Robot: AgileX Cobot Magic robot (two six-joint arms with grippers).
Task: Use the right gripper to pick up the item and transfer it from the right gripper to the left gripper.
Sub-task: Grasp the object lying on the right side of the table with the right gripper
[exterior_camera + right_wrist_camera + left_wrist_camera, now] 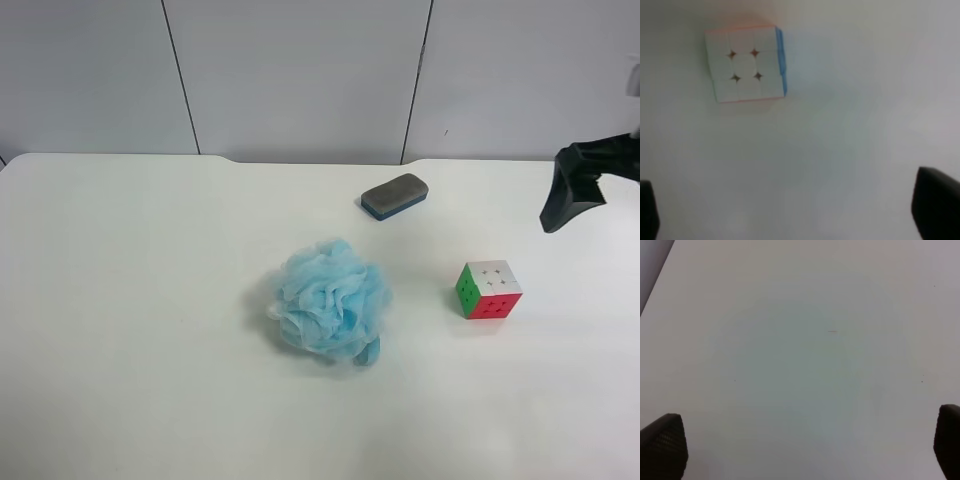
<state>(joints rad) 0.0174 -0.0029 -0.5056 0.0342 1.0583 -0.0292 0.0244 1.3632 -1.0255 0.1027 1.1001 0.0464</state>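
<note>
**Cube sits free on the counter; both grippers spread wide**

Nearest the counter's near edge, about midway along it, a fluffy light-blue mesh bath sponge (330, 300) lies on the plain white counter (120, 400).

A little farther back, toward the edge at the exterior high view's right, stands the item, a small 3x3 puzzle cube (489, 289). It is well apart from the sponge. Its white face is up, and its green and red faces turn toward the near edge. It rests flat on the counter and nothing touches it.

Farther back again, at that same edge, the right gripper (560, 205) hangs above the counter. It is a black two-fingered tool, and it is near the cube but apart from it. In the right wrist view its two fingertips (937, 207) sit at opposite sides of the picture. The jaws are spread wide, with only bare counter between them, and the cube lies ahead of them and off to one side.

About as far back, right of the counter's middle, lies an oblong eraser (394, 195) with a grey top and a blue base.

Grey wall panels (300, 70) rise behind the far edge.

The left gripper (805, 447) shows in the left wrist view. Its dark fingertips are far apart, so the jaws are wide and hold nothing. It is over bare counter, with one counter edge in sight.
</note>
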